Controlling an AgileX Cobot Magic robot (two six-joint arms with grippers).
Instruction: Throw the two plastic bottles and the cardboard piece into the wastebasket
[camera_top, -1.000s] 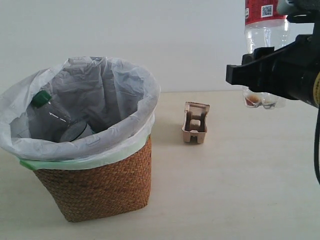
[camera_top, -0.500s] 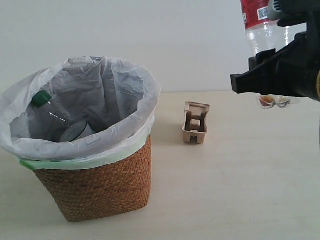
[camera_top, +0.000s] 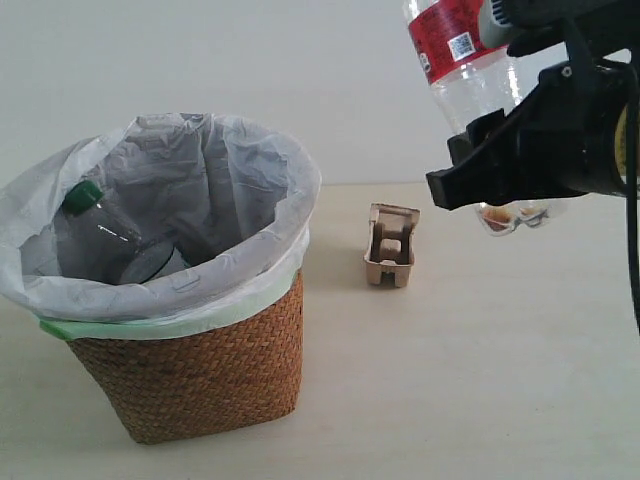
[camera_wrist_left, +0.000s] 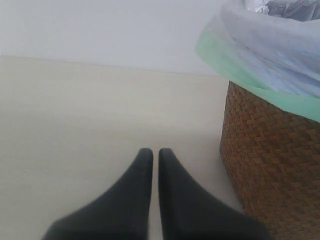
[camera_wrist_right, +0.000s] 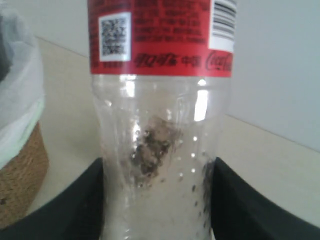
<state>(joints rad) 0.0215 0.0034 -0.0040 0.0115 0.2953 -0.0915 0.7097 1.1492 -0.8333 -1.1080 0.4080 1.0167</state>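
Red-label bottle (camera_top: 478, 85) is clamped low on its body by the right gripper (camera_wrist_right: 159, 200), held in the air over the desk's (camera_top: 480, 380) far right part. Versus 0.5 s ago it has shifted left toward the desk middle and tips further, top leaning left; brown dregs sit in the base. The cardboard tray (camera_top: 390, 245) is unchanged, mid-desk toward the far edge. The wastebasket (camera_top: 200, 370) is also unchanged near the front left corner, with the green-cap bottle (camera_top: 100, 225) lying inside its white liner (camera_top: 250, 170). The left gripper (camera_wrist_left: 155, 160) has its fingers together and empty, low over the desk just beside the basket wall.
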